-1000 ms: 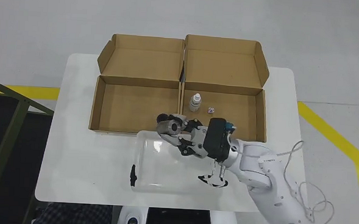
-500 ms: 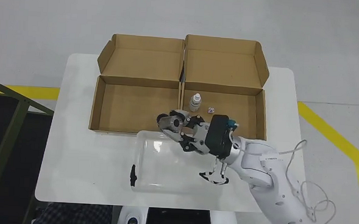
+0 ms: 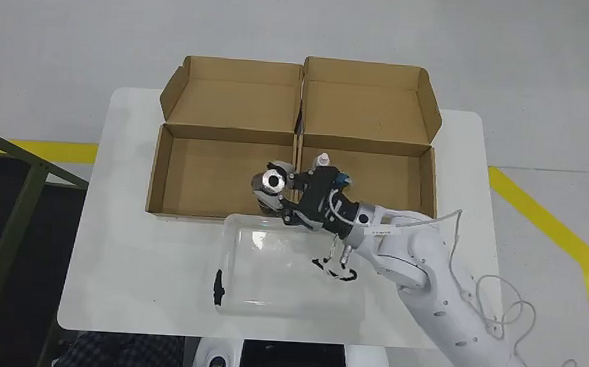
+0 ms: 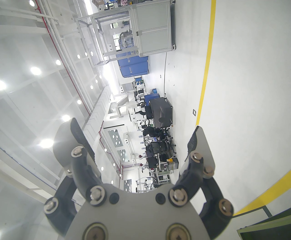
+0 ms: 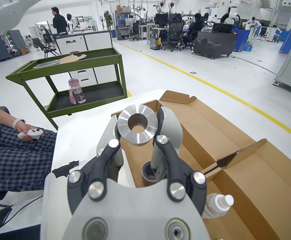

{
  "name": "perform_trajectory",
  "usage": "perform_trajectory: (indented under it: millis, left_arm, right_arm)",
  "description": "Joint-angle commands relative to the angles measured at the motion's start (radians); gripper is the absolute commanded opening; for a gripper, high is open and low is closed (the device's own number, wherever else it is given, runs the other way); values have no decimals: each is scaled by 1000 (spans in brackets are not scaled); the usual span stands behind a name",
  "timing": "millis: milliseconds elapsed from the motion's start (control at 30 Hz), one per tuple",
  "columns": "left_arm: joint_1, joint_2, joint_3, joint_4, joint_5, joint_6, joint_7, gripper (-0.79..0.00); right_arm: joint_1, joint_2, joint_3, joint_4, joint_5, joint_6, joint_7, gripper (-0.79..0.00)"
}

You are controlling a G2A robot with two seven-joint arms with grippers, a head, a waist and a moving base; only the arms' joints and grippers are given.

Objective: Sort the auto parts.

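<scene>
My right gripper [image 3: 274, 187] [image 5: 138, 123] is shut on a silver metal ring with a round hole [image 3: 271, 179] [image 5: 137, 127]. It holds the ring above the near right corner of the left cardboard box [image 3: 210, 174] [image 5: 200, 134]. Under the ring, a dark cylindrical part [image 5: 149, 173] stands on that box's floor. A small white bottle [image 3: 321, 163] [image 5: 217, 204] stands in the right cardboard box [image 3: 395, 184] [image 5: 250, 181]. One black part lies at the clear plastic tray [image 3: 260, 277]. My left gripper [image 4: 136, 128] is open, holds nothing and faces out into the room.
Both boxes have raised back flaps [image 3: 239, 91] and share a middle wall. The clear tray sits just in front of them on the white table [image 3: 122, 225]. A green cart [image 5: 68, 68] stands beyond the table's edge.
My right gripper has carried the metal ring from above the tray's far edge away from me, to above the left box near the wall shared with the right box.
</scene>
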Motion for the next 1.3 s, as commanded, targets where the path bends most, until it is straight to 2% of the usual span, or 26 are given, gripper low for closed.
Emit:
perform_trajectory:
  millis: [0,500,1267]
  left_arm:
    - [0,0,0,0,0,0,0,0]
    - [0,0,0,0,0,0,0,0]
    - [0,0,0,0,0,0,0,0]
  right_arm:
    - [35,-8,-21,27,-11,28,18,-785]
    - [269,-86,-179,294,-56,181,118,-785]
    - [449,-208,-348,612,-90,264,282,-785]
